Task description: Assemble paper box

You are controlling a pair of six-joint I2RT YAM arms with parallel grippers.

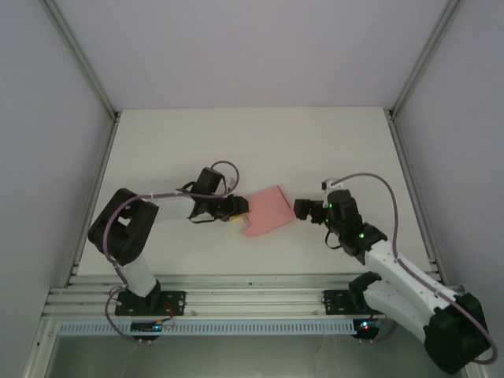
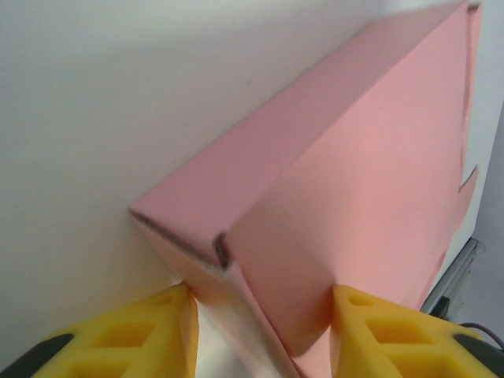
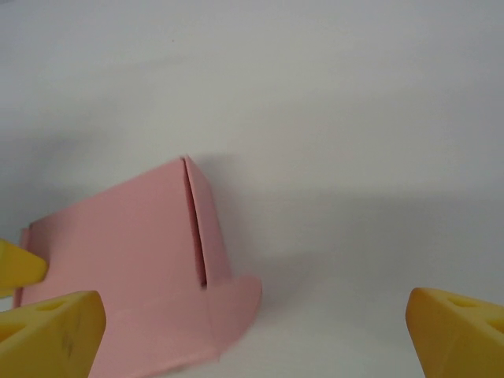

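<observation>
White table (image 1: 236, 142), pink paper box (image 1: 266, 211); left tool (image 1: 239, 209) astride its corner, grip unclear; right tool (image 1: 299, 208) spread

The right gripper (image 3: 252, 335) has its jaws wide apart. The pink paper box (image 3: 134, 260) rests on the white table (image 3: 354, 118), partly between them.

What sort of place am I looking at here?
Probably a robot lab test cell: white table boxed in by plain panels, left arm and right arm bolted to a metal rail.
</observation>
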